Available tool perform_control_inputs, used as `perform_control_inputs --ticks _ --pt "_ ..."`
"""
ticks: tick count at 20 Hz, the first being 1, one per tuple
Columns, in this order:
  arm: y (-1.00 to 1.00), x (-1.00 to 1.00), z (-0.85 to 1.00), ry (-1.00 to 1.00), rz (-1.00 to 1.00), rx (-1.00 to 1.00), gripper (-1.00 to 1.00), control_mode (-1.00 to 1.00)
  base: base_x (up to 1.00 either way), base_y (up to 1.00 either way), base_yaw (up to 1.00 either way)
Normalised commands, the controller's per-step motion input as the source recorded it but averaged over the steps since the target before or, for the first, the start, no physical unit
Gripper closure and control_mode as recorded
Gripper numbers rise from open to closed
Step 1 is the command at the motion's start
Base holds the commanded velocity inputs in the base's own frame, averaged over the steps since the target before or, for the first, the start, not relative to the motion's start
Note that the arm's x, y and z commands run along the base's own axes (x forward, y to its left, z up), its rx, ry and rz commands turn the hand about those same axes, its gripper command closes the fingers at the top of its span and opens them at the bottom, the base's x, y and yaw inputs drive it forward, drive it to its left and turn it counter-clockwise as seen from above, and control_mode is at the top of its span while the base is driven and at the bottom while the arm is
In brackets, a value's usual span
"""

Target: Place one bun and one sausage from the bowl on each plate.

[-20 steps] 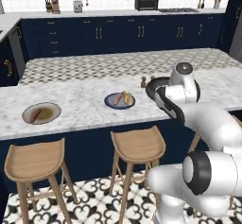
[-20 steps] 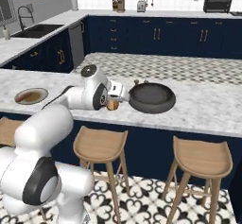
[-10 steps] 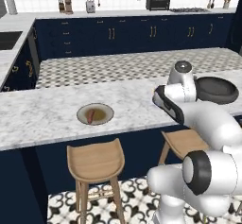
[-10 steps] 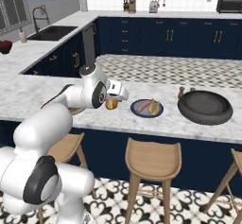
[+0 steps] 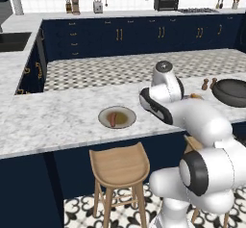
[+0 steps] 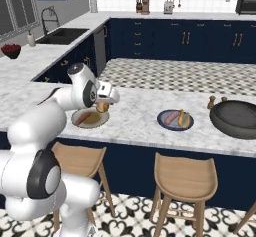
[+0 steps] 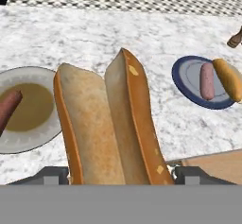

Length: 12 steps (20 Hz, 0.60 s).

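The base has driven along the surface [image 5: 57, 121]: a second ago the left base view centred on the blue plate [image 6: 175, 119] and the right one on the bowl [image 6: 235, 119], and now the beige plate [image 5: 117, 117] sits in the middle of the left base view, with the bowl off at its right edge. The hand [image 6: 103, 106] has come along with a bun [image 7: 106, 124] pinched between its widely spread fingers, hanging just above the beige plate's near rim.

The blue plate already carries a bun and a sausage side by side; the beige plate carries only a sausage [image 5: 113, 120] — so setting this bun down there would likely finish the job.

The surface is pale marble, an island with wooden stools [image 5: 117, 167] beneath it. Behind it are navy cabinets [image 5: 120, 37], a sink [image 6: 62, 35] and a patterned tile floor [image 6: 150, 216].
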Motion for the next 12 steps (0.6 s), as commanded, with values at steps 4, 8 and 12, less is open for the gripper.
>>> perform_control_inputs --ticks 4,8,12 --pt "0.86 0.00 -0.25 0.11 0.00 0.09 1.00 -1.00 0.00 0.00 0.00" --pt "0.63 0.16 -0.48 0.12 0.00 0.14 1.00 -1.00 0.00 0.00 0.00" --pt "0.22 0.56 -0.58 0.09 -0.01 0.15 1.00 -1.00 0.00 0.00 0.00"
